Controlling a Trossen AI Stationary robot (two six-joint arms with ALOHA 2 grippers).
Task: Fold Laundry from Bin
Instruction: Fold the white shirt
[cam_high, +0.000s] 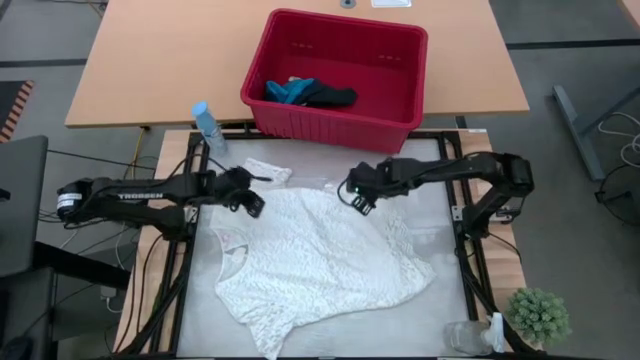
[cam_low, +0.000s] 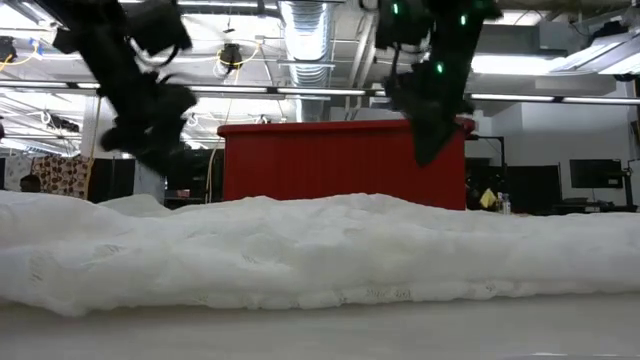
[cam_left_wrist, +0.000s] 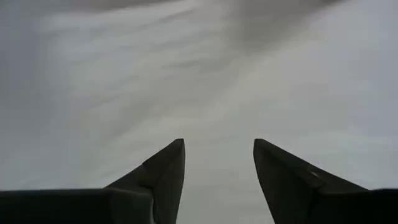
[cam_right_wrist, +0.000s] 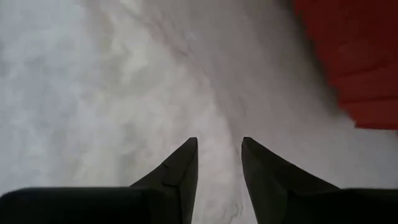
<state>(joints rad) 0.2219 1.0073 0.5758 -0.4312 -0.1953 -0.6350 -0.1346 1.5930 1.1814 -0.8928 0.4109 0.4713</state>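
Note:
The large white lacy cloth lies spread on the table, a little rumpled; it also shows in the low view. The red bin stands beyond the table's far edge, with the teal-blue item and the dark item inside on its floor. My left gripper is open above the cloth's far left corner, and the cloth fills its wrist view. My right gripper is open above the cloth's far edge near the bin. In the low view both hang clear of the cloth.
A blue-capped bottle stands at the far left corner. The cloth's far left sleeve lies toward the bin. A clear container and a small green plant stand at the near right. The bin's wall stands behind the grippers.

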